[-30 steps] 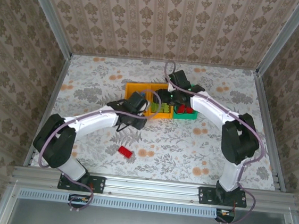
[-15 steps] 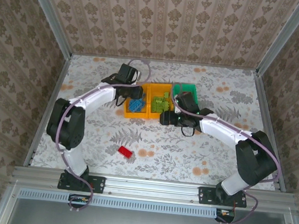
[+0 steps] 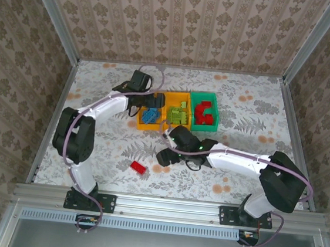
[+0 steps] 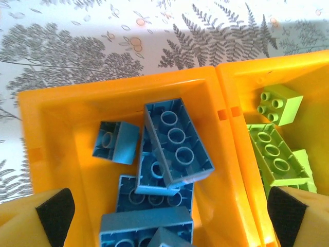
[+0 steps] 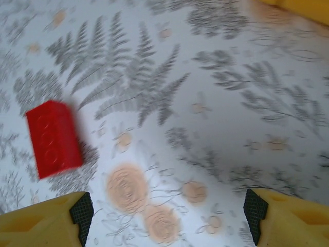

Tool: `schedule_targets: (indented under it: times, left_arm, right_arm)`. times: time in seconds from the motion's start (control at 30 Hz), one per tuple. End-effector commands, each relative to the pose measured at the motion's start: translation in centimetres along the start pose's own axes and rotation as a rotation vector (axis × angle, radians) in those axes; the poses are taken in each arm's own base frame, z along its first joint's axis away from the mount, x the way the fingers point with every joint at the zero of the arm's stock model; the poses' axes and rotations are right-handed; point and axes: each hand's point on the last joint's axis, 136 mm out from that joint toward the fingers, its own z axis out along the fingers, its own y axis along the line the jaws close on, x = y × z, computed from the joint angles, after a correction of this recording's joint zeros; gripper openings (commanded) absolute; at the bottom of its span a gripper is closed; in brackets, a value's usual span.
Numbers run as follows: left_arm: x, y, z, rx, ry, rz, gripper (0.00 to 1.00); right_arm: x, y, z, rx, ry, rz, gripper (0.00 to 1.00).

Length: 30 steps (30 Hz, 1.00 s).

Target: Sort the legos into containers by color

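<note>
Hovering the left gripper, jaws spread wide and empty, over blue legos piling up in the orange bin mid-frame (spotting lime legos at the right edge). Aiming the right gripper, also spread open, at the floral table with a red lego lying left of centre

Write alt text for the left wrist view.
An orange-yellow bin holds a loose pile of blue bricks, seen from above between the pads of the open left gripper. A second orange-yellow bin touching it on the right holds lime green bricks, and the floral tabletop runs along the top.
</note>
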Motion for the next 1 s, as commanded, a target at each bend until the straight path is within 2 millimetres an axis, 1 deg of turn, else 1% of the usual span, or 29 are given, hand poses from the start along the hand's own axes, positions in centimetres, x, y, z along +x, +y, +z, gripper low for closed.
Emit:
schedule_targets:
  times: [0.0, 0.07, 0.1, 0.2, 0.4, 0.53, 0.6, 0.67, 0.8, 0.87, 0.93, 0.97]
  left_arm:
    - [-1.9, 0.2, -3.0, -0.013, -0.115, -0.023, 1.0]
    - [-2.0, 0.2, -4.0, -0.012, -0.145, -0.025, 1.0]
    - [-2.4, 1.3, -4.5, -0.026, -0.161, -0.043, 1.0]
    - [-2.3, 2.0, -5.3, -0.035, -0.171, -0.049, 1.0]
    - [-1.4, 3.5, -5.8, -0.048, -0.163, -0.077, 1.0]
    - [-0.9, 4.5, -6.1, -0.048, -0.162, -0.105, 1.0]
    - [-0.7, 4.8, -6.2, -0.049, -0.161, -0.109, 1.0]
    - [-0.5, 5.0, -6.3, -0.048, -0.16, -0.111, 1.0]
    - [-0.4, 5.3, -6.5, -0.047, -0.162, -0.113, 1.0]
    - [-0.2, 5.5, -6.5, -0.051, -0.16, -0.115, 1.0]
    - [-0.1, 5.7, -6.7, -0.055, -0.16, -0.116, 1.0]
    - [0.0, 5.8, -6.8, -0.057, -0.162, -0.118, 1.0]
  right_arm:
    - [-0.1, 2.3, 1.1, 0.005, -0.006, -0.147, 0.82]
    - [0.4, 3.9, 2.0, 0.004, 0.027, -0.221, 0.83]
    - [0.5, 4.5, 2.4, 0.003, 0.04, -0.25, 0.84]
    - [0.9, 6.4, 3.7, 0.007, 0.076, -0.341, 0.85]
    - [1.6, 8.2, 6.0, 0.024, 0.138, -0.435, 0.85]
    - [2.2, 8.1, 7.6, 0.06, 0.188, -0.46, 0.82]
    - [2.4, 7.7, 8.2, 0.088, 0.205, -0.463, 0.76]
    - [2.4, 7.3, 8.8, 0.116, 0.213, -0.466, 0.66]
    - [2.2, 7.6, 9.0, 0.111, 0.214, -0.466, 0.5]
    - [1.6, 7.8, 8.3, 0.108, 0.189, -0.463, 0.39]
    - [0.7, 7.7, 7.1, 0.111, 0.147, -0.451, 0.32]
    - [0.1, 7.7, 6.1, 0.108, 0.114, -0.439, 0.3]
